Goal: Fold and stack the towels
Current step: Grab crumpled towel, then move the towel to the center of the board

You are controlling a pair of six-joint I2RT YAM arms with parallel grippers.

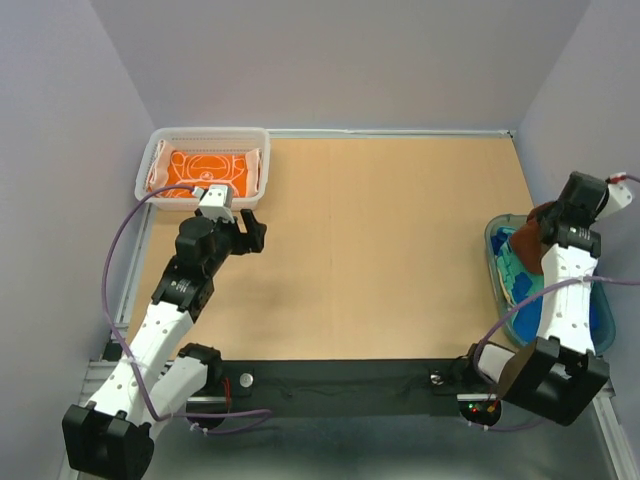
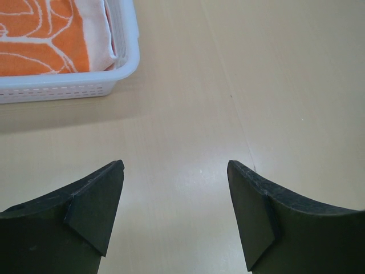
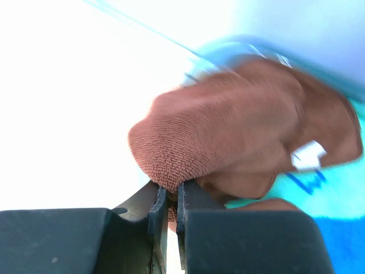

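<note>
While the wooden surface [image 1: 380, 250] lies bare across its middle, the work sits at its two edges. At the right edge stands the blue-green tub [image 1: 493, 262], holding bunched cloths. At the far left corner stands the white mesh basket [image 1: 150, 165], with the orange towel [image 1: 205, 168] lying folded inside it.

A brown towel [image 3: 228, 137] rises wadded from the tub, on top of a turquoise towel [image 3: 333, 191]. The right end effector [image 3: 171, 197] is narrow, its jaws pinched on a small fold at the brown towel's lower edge. That view is blurred, so I cannot tell how deep the bite goes. The left end effector [image 2: 174, 165] stands wide and holds nothing, hovering over bare surface just beside the basket, well apart from the tub.

My judgement is that this is the pick-out step, with folding not yet begun. The main risk is the thin grip: a lift could pull the fold free and drop the cloth back. The turquoise towel could also cling and be dragged over the rim. A snag there might shift the tub. Being wadded, the brown towel may land crumpled and need spreading.
</note>
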